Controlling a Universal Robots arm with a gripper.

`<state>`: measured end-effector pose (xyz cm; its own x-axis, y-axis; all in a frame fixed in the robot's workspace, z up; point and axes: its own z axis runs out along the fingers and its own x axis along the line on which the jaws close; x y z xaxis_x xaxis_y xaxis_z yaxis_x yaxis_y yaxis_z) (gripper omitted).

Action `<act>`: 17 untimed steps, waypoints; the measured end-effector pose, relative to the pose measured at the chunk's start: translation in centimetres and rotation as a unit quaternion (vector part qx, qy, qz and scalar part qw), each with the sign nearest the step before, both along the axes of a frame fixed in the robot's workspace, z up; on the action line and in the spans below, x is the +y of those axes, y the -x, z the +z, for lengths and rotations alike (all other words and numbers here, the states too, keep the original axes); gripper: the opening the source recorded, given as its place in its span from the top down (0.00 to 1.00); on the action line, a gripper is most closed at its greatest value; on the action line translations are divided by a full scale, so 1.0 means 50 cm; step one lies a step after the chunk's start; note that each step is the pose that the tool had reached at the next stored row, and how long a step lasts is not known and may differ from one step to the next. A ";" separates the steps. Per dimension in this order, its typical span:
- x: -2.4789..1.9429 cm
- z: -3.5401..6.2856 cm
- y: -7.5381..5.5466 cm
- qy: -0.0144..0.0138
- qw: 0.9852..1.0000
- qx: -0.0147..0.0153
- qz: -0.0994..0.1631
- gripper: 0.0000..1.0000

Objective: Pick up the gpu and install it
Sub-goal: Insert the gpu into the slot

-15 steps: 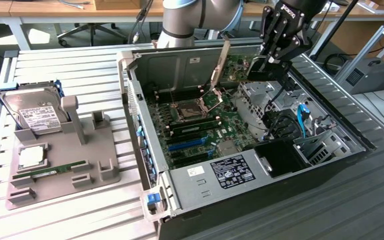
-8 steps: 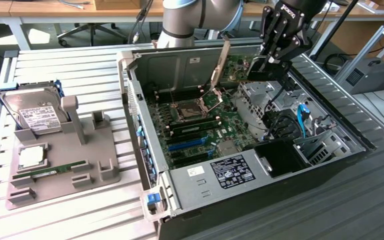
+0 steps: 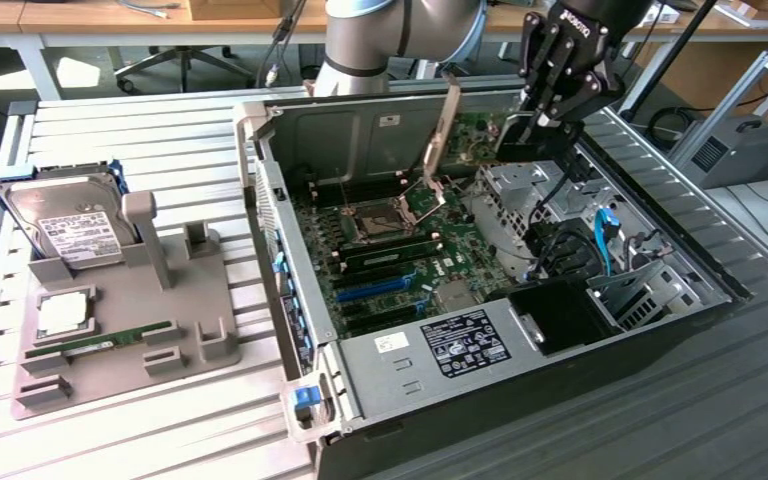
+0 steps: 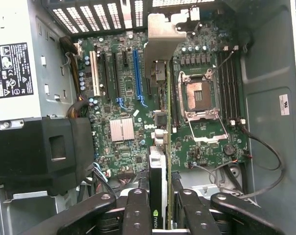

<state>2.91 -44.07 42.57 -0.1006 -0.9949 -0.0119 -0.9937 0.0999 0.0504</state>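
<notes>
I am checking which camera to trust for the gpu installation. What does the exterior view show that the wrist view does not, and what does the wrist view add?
Exterior view: the robot arm, and beside the computer case a grey holder with a hard drive and a memory stick. Wrist view: the gpu edge-on between the fingers of the gripper, its silver bracket at the far end. Both: the open CPU socket, the blue slots and the labelled power supply.
</notes>
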 end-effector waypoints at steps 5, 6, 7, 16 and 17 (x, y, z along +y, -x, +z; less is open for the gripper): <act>0.0000 0.000 0.003 0.000 1.000 -0.005 0.013 0.73; 0.0000 0.000 0.003 0.000 1.000 -0.005 0.014 0.73; 0.0000 0.000 0.003 0.000 1.000 -0.005 0.014 0.73; 0.0000 0.000 0.035 0.000 1.000 -0.005 0.014 0.73; 0.0000 0.000 0.039 0.000 1.000 -0.005 0.014 0.73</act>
<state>0.95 -44.07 42.57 -0.0726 -0.9973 -0.0134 -0.9966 0.0720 0.0409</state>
